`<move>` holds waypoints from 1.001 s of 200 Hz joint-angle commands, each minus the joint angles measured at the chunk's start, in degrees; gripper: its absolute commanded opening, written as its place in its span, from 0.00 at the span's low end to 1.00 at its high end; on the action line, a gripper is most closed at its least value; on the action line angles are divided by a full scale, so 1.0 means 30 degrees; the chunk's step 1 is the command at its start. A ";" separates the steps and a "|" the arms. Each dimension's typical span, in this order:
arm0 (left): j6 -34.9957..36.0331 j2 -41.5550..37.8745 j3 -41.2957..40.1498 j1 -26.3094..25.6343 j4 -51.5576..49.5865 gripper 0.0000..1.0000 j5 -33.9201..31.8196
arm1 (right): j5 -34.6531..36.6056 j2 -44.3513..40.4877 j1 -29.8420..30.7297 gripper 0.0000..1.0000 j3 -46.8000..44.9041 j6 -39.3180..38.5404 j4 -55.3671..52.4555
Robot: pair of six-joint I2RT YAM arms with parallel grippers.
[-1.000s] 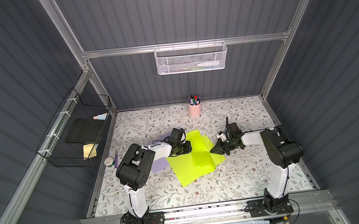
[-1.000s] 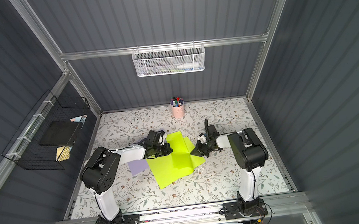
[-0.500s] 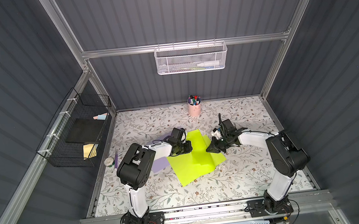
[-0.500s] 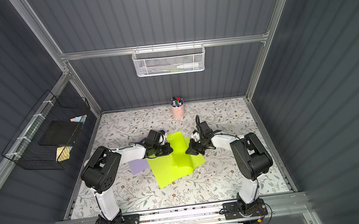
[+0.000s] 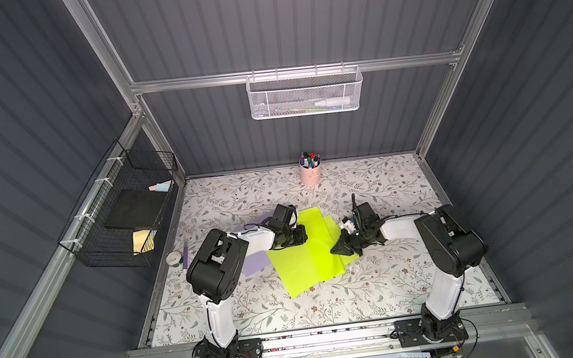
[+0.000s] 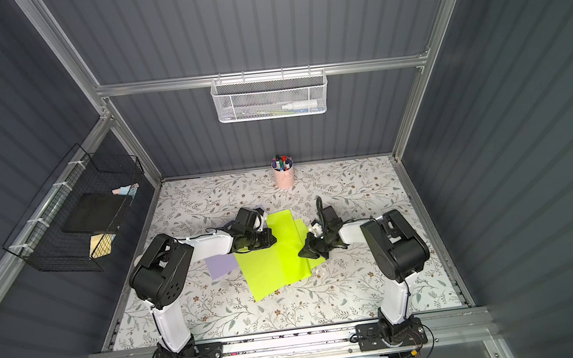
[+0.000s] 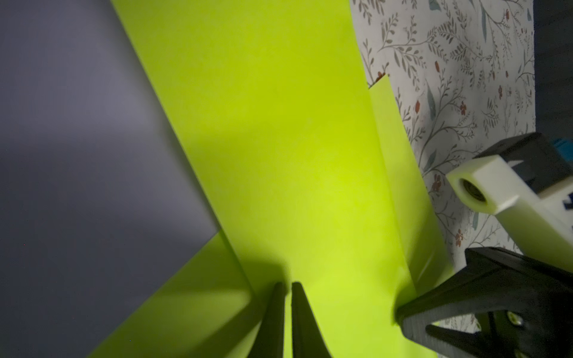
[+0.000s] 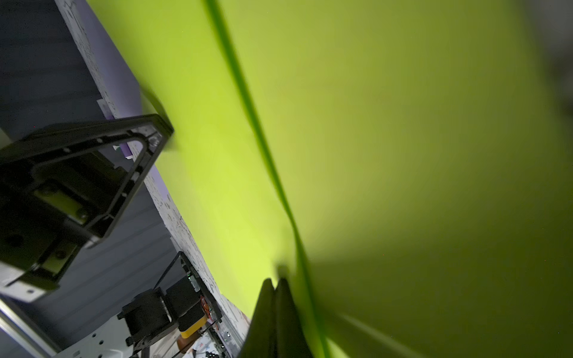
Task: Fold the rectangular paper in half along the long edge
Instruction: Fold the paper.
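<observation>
Lime-green rectangular paper sheet [image 5: 307, 260], folded askew. Left gripper [image 5: 303, 238], right gripper [image 5: 335, 250]: jaws closed, empty, pressing. Advise aligning edges before creasing.

A floral-patterned worktop [image 5: 255, 315] is seen in both top views. Near its middle a yellow-green paper [image 5: 307, 260] is laid, partly over a lilac sheet [image 5: 253, 262]. A pink cup [image 5: 310, 175] of pens is stood near the far edge. A tape roll [image 5: 174, 258] and a purple pen [image 5: 185, 257] are placed side by side at the left edge.
</observation>
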 commanded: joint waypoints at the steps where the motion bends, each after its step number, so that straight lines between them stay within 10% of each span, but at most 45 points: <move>1: 0.0308 0.1408 -0.0583 -0.0126 -0.2646 0.11 -0.0690 | 0.1264 -0.0315 -0.2459 0.00 -0.2858 0.0210 -0.0814; 65: 0.0410 0.1721 -0.0302 -0.0125 -0.2823 0.12 -0.0676 | 0.1923 -0.4659 -0.1294 0.00 -0.0745 -0.0008 -0.4127; 115: 0.0383 0.1572 -0.0350 -0.0126 -0.2851 0.11 -0.0792 | 0.1370 -0.1211 0.1912 0.00 0.2037 0.1221 -0.3421; 200: 0.0410 0.1675 -0.0402 -0.0111 -0.2904 0.11 -0.0943 | 0.2241 -0.1660 0.1423 0.00 -0.2002 0.2951 -0.1888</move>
